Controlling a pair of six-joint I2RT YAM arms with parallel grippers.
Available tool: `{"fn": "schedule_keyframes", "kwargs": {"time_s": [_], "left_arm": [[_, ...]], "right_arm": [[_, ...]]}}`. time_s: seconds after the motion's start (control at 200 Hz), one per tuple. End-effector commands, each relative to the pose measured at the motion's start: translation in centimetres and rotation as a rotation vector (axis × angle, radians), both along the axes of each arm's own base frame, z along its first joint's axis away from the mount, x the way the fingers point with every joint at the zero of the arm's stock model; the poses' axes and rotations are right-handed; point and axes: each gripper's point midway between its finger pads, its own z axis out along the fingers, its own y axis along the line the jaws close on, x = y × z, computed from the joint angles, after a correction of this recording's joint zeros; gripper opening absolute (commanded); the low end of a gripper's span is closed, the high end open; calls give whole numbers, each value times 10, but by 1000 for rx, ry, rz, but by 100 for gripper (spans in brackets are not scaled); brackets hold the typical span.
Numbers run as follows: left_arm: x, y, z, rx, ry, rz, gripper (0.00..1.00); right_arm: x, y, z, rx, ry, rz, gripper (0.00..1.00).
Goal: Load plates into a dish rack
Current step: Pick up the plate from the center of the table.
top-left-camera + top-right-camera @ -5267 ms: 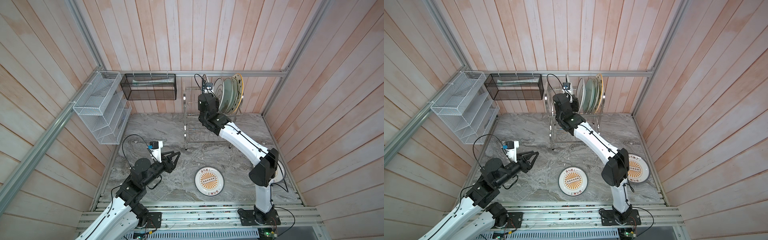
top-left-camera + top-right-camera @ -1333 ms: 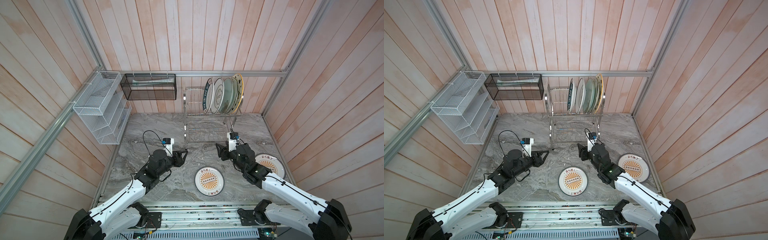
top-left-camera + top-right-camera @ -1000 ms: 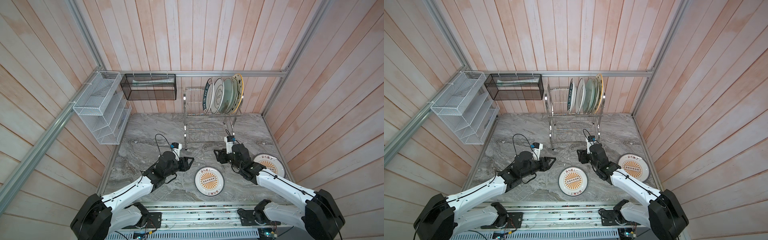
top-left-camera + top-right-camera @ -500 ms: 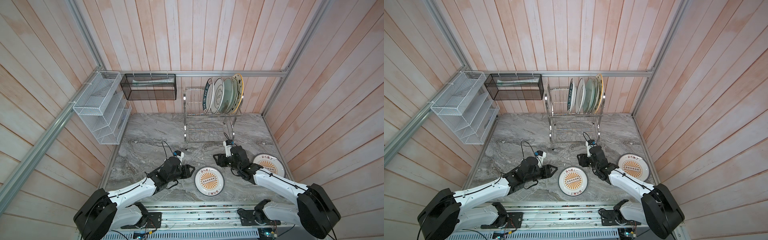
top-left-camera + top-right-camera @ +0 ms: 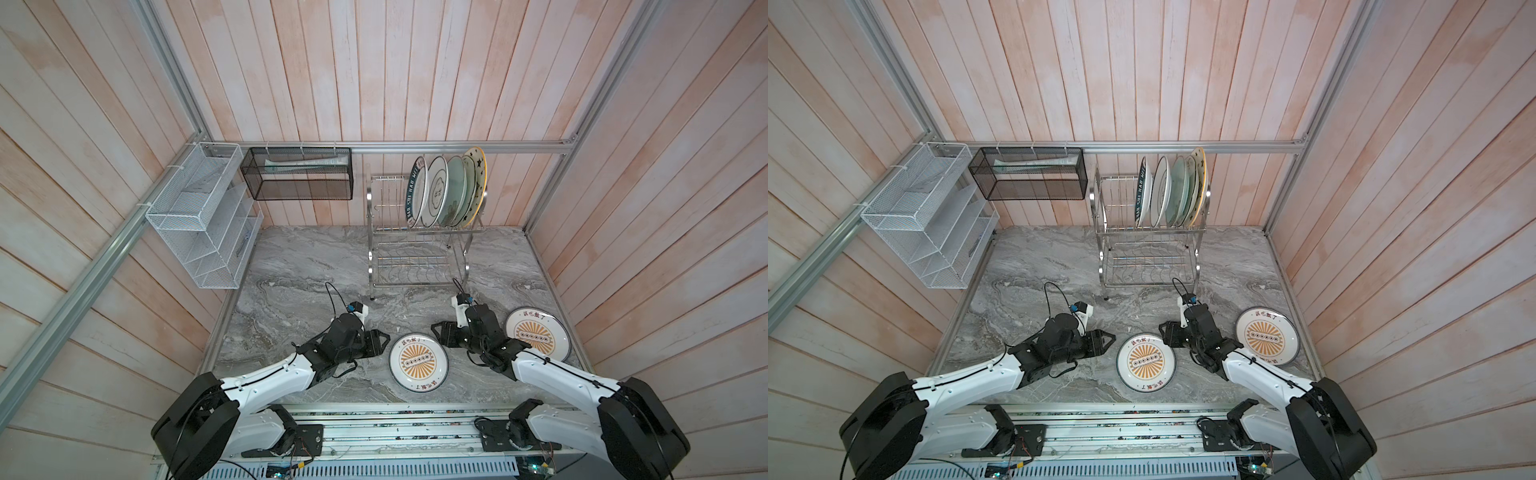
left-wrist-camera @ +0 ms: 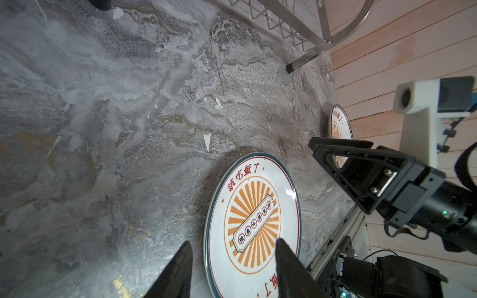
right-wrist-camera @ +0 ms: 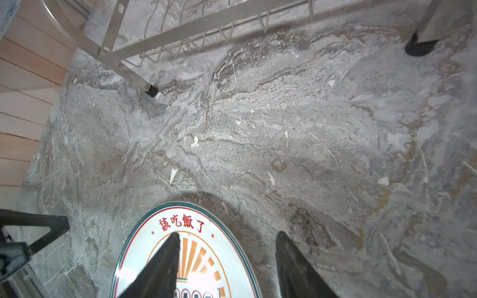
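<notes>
Left fingers (image 6: 178, 273) and right fingers (image 7: 160, 268), both spread and gripping nothing, straddle opposite edges of an orange sunburst plate (image 5: 418, 363) lying flat on the marble counter (image 5: 299, 266) between them; other plates (image 5: 436, 191) stand upright in the steel dish rack (image 5: 399, 232) beyond.

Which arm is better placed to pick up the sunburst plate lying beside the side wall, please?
Right. The wall-side sunburst plate lies just behind the open right gripper, beside its wrist; the open left gripper sits across the middle sunburst plate, farther away.

Top views: high overhead, whole scene. Wrist views: low, close, sharing middle sunburst plate (image 6: 251, 219).
</notes>
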Motion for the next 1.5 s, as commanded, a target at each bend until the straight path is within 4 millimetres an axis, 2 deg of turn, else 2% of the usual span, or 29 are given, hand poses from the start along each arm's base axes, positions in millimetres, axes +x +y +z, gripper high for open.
{"fn": "schedule_keyframes", "kwargs": {"time_s": [0.0, 0.23, 0.415, 0.56, 0.855, 1.24, 1.495], "left_arm": [[4, -6, 7, -5, -26, -18, 53], [1, -4, 3, -6, -9, -14, 53], [0, -9, -2, -6, 15, -36, 53], [-9, -14, -14, -9, 73, -63, 53], [-26, -19, -37, 1, 151, -94, 53], [-42, -29, -65, 2, 255, -135, 52], [-45, -38, -72, -21, 290, -170, 48]], "right_arm": [[-7, -2, -2, 9, 32, 13, 60], [-26, -5, -15, 36, 100, 61, 60], [-42, -8, -30, 56, 183, 85, 59], [-54, -15, -47, 62, 274, 72, 57], [-76, -8, -65, 152, 393, 118, 49], [-81, -9, -68, 198, 415, 112, 45], [-83, -7, -68, 242, 423, 115, 42]]}}
